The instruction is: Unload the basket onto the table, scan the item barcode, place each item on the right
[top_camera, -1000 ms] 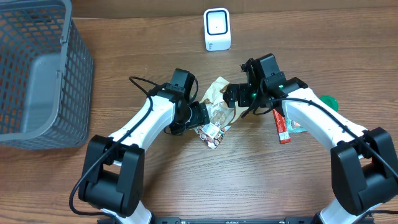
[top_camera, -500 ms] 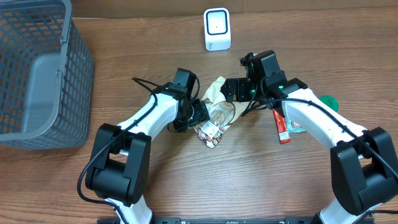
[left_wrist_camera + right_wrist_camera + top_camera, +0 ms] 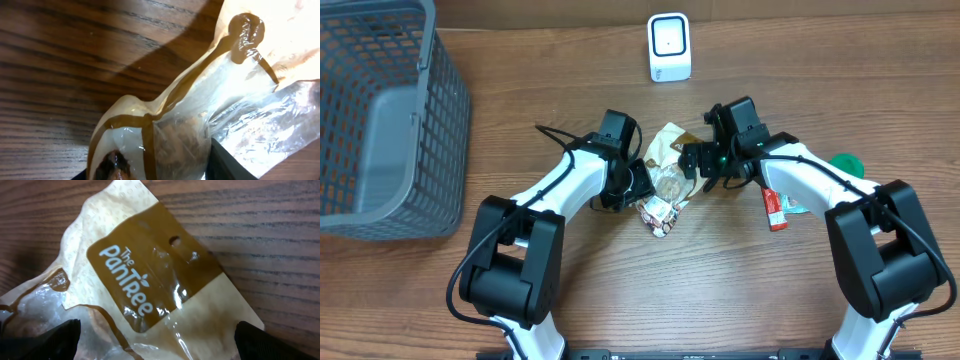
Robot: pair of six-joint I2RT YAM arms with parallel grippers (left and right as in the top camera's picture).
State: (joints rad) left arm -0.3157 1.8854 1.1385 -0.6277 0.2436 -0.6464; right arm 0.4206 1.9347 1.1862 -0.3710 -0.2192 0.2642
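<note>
Film of PanTree snack pouch (image 3: pixel 668 168), laid mid-table between both grippers, is judged light, crinkly, slippery; sealed edge is preferred for pinching. Around it left gripper (image 3: pixel 648 186) is seen half-closed, grip unconfirmed; right gripper (image 3: pixel 691 160) is spread wide, empty.

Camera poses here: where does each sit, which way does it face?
Overhead: above the table, looking down at snack bag, scanner, basket; left arm and right arm show.
Left wrist: on the left arm, close above the bag's clear end; one dark finger shows bottom right.
Right wrist: on the right arm, above the bag's brown label; both fingers show at the bottom corners.
Wrist views share the bag.
</note>
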